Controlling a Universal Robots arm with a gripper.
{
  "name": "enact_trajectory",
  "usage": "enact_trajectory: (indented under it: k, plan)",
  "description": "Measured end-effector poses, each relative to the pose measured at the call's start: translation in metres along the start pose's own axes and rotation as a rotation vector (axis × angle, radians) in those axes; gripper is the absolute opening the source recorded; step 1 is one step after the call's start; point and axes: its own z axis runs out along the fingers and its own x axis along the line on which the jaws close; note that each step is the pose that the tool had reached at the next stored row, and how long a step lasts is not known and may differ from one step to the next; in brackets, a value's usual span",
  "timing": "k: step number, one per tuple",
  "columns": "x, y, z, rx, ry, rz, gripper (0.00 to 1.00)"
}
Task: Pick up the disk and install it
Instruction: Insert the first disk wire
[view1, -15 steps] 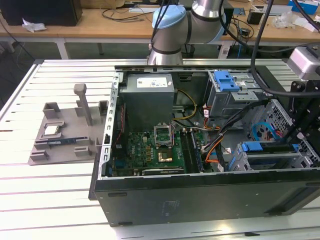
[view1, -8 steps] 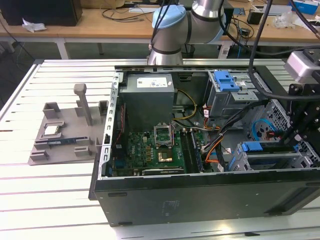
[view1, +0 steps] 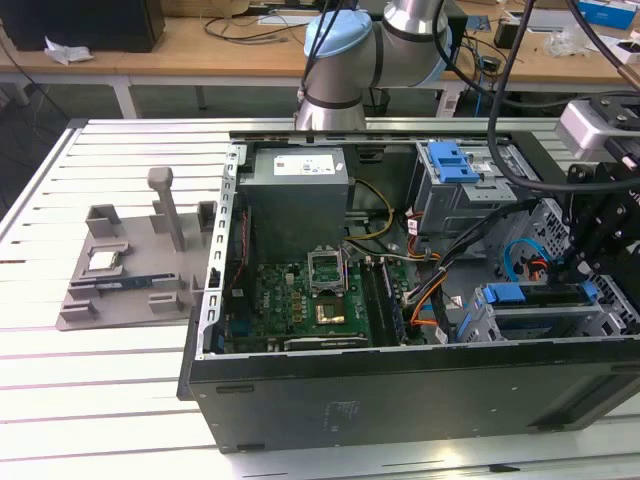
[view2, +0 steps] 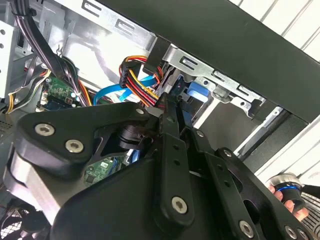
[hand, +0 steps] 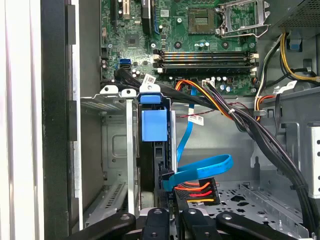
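Note:
The disk (view1: 540, 296) stands on edge in the grey drive cage (view1: 478, 325) at the front corner of the open computer case, on the exterior view's right. In the first wrist view its dark edge (hand: 150, 170) runs down the slot under the blue carrier tab (hand: 154, 125). My gripper (view1: 572, 275) hangs just over the cage end of the disk. The fingers (view2: 170, 150) lie pressed close together, and their tips (hand: 173, 216) sit right beside the blue data cable (hand: 200, 167) and the red-orange power plug (hand: 196, 191).
Black and coloured cable bundles (hand: 235, 112) cross above the cage. A second cage with a blue latch (view1: 450, 160) stands behind. The motherboard (view1: 300, 300) lies in the case floor. A grey fixture (view1: 130, 270) holding a small chip (view1: 105, 260) sits outside. A person's hand (view2: 289, 200) shows beyond the case.

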Motion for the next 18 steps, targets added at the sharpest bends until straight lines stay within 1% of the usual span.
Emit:
enact_trajectory:
  k: [6,9,13,15,16,18]
  plan:
    - [-0.0043,-0.0001,0.0025,0.0000,-0.0001,0.000,0.17]
    - [-0.0042,-0.0001,0.0028,0.0001,0.0004,0.000,0.17]
    - [-0.0017,-0.0002,0.0023,0.0001,0.0012,0.000,0.17]
    - [-0.0013,-0.0001,-0.0012,0.0003,0.0010,0.000,0.17]
    - [0.0021,-0.0002,-0.0012,0.0003,0.0009,0.000,0.17]
    - [0.0066,-0.0004,-0.0013,0.0003,0.0011,0.000,0.17]
